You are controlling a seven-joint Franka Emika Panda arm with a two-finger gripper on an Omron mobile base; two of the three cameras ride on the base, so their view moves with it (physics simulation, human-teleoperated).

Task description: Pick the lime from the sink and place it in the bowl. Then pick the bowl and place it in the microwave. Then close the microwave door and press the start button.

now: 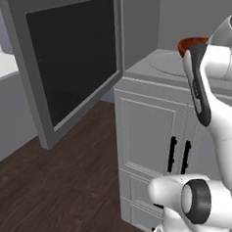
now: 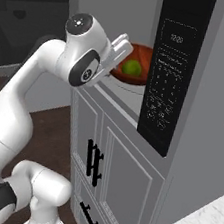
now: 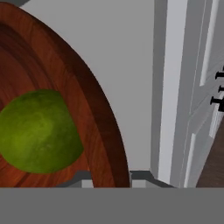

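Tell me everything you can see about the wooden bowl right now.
The bowl is wide, shallow and reddish-brown, with a glossy wood-grain finish and a thick rounded rim. It sits upright inside the microwave, on its pale floor near the front opening. The lime lies inside it, resting against the inner wall. In the hand view the gripper straddles the rim, one fingertip inside and one outside, though whether it is clamped cannot be told.

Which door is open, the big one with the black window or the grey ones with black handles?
The microwave door with the black window stands swung wide open. The panelled cabinet doors below stay flat and closed.
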